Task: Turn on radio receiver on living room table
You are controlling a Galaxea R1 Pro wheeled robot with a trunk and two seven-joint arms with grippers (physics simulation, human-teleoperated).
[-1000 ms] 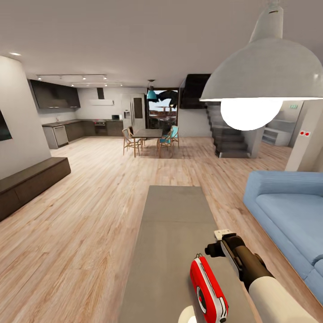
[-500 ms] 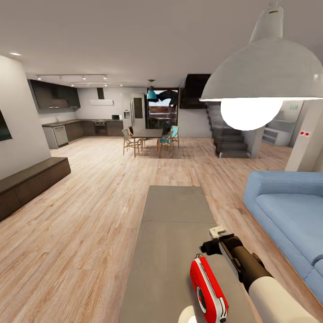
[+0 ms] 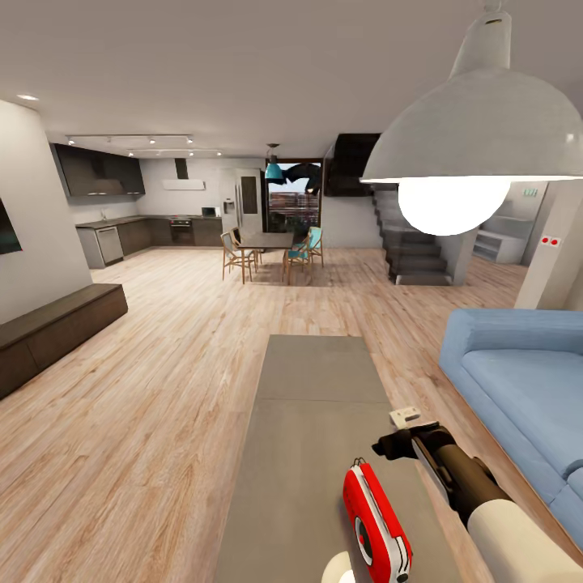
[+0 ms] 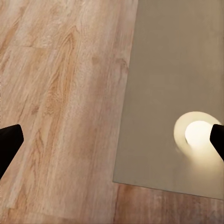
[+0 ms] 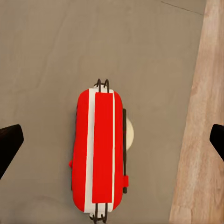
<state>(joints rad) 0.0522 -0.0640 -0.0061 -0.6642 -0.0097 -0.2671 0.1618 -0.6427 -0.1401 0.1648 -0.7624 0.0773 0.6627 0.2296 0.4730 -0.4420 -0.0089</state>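
Note:
The red radio receiver stands on the near end of the long grey table, its white front panel and round dial facing left. From above, in the right wrist view, the radio receiver shows its red top with white stripes and thin handle. My right gripper hovers over the table just past the radio's far end. It is open, and in the wrist view the right gripper has its fingertips wide apart above the radio, not touching it. My left gripper is open over the table's edge.
A blue sofa runs along the table's right side. A white dome pendant lamp hangs at upper right and throws a bright spot on the table top. Wood plank floor spreads left; a dark bench lines the left wall.
My right gripper drifted slightly left over the table, then came back to the right. The radio has not moved.

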